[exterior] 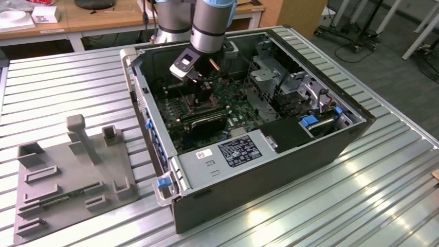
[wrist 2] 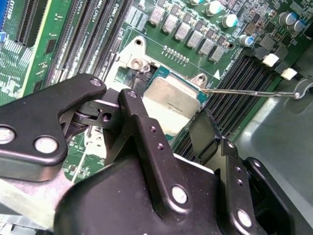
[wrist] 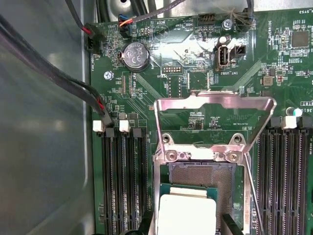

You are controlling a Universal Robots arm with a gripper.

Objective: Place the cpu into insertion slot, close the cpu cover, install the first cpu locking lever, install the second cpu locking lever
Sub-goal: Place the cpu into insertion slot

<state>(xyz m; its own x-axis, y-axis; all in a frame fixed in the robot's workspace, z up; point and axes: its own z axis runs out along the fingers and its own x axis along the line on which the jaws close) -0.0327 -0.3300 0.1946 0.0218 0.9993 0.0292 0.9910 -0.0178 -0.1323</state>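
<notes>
We see the gripper [wrist: 187, 225], fingers [wrist: 230, 225] parted beside the chip [wrist: 186, 210] at the open socket [wrist: 200, 172], and judge that any skew on seating could bend its contacts.

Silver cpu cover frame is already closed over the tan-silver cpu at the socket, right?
No. The first wrist view shows the thin silver metal cpu cover swung open, off the square silver-rimmed insertion slot; the small pale tan-silver square cpu at the slot is uncovered.
</notes>
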